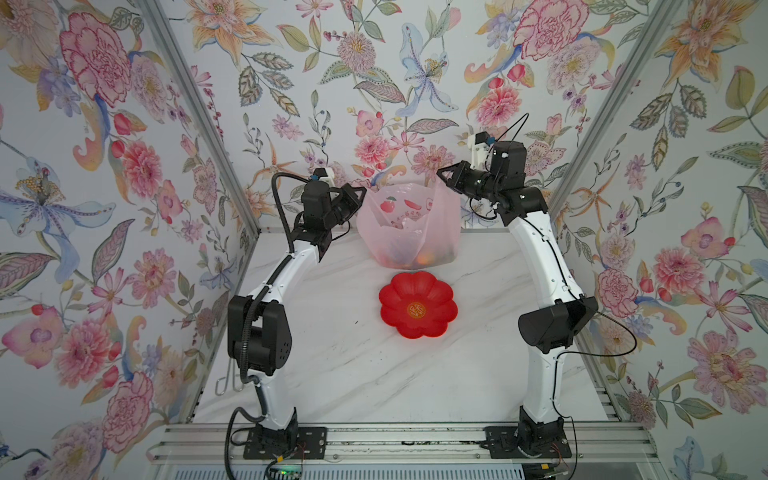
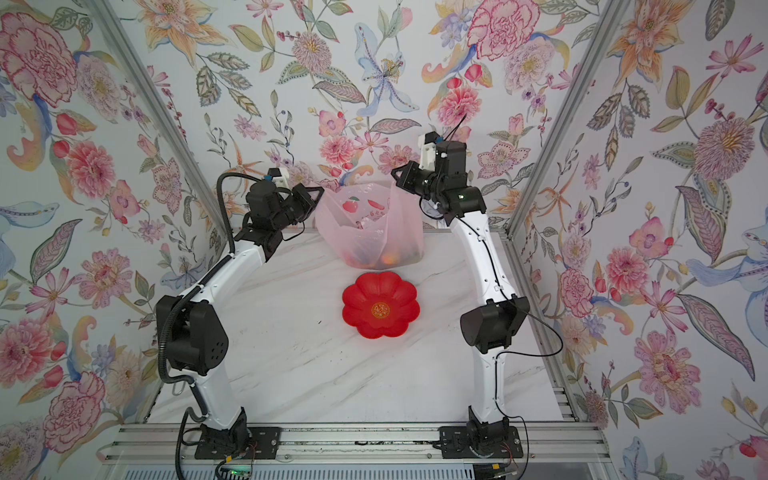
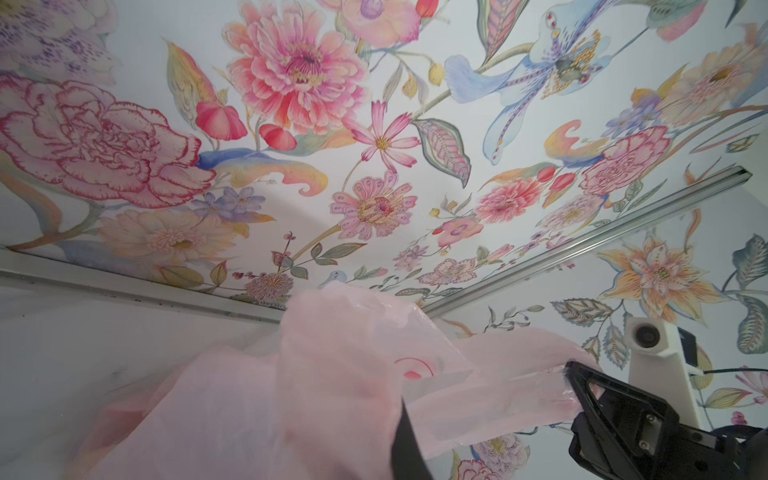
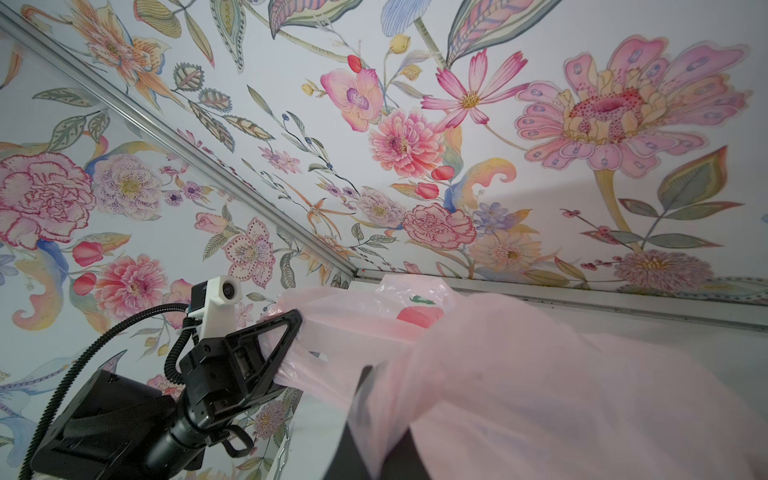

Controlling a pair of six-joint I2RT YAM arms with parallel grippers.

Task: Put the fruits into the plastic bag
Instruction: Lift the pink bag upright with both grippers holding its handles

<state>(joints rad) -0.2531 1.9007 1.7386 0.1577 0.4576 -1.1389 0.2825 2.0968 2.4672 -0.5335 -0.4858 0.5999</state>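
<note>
Plastic bag (image 1: 409, 224): where does it sit, and who has hold of it? (K.)

At the back of the table (image 1: 332, 365), close to the rear wall, standing tall with its mouth up. The left gripper (image 1: 360, 193) is clenched on the handle on its side. The right gripper (image 1: 443, 172) is clenched on the other handle and stands a little higher. Each wrist view shows the opposite arm's jaws pinched on bunched pink film. (M.)

And the fruits? (K.)

The fruits (image 1: 419, 258) show in both top views as orange and dark blurs through the film at the bottom of the plastic bag, where it rests on the table. I cannot count them or tell one kind from another. The red dish (image 1: 417, 305) just in front of the bag holds nothing, and I see no fruit loose on the marble. (M.)

Your reading of the step? (K.)

A judgement only: loading looks finished or nearly so, and the step in hand is carrying the bag's mouth by both handles. Notes for doing it well:
- Bring the two handles level, so the load does not roll to the lower side.
- Move both arms together. Pulling them apart would stretch the thin film, which could slip out or tear at the pinch.
- Keep the mouth upward and let the weight hang under the handles.
- Set down slowly, then let go of each handle only once the film has gone slack. (M.)
</note>
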